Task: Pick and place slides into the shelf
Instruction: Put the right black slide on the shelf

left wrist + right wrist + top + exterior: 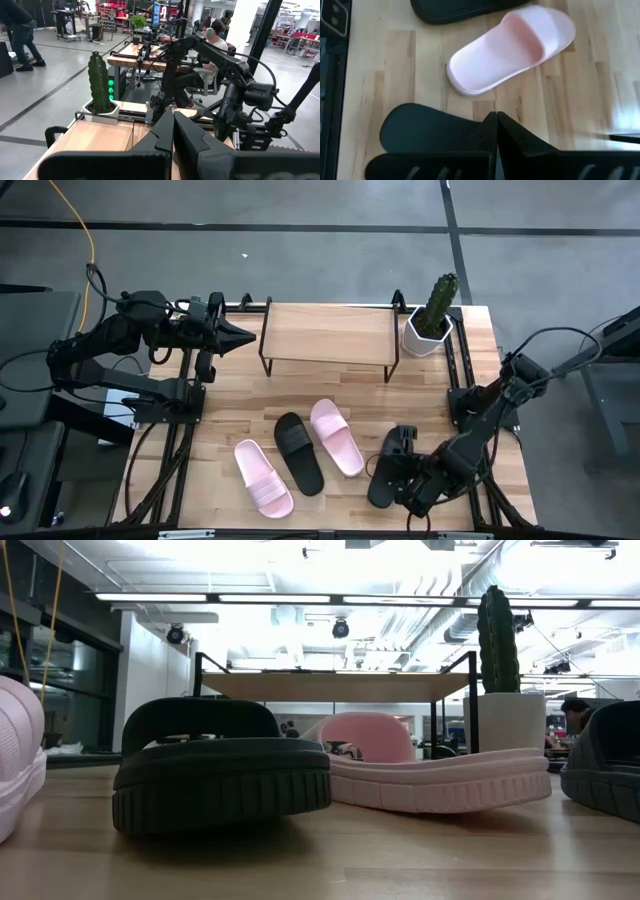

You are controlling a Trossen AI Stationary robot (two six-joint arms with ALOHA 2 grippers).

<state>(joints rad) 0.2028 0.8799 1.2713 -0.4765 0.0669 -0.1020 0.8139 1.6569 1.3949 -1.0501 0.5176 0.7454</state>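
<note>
Right tool [400, 470] closed, hovering over black slide [383, 480] at counter's 5 o'clock; open wide before gripping its strap. Shelf [328, 335] at 12 o'clock. Left tool [240, 335] closed, parked beside it.

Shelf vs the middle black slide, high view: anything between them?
No. In the high view, only bare tabletop separates the shelf from the black slide.
</note>
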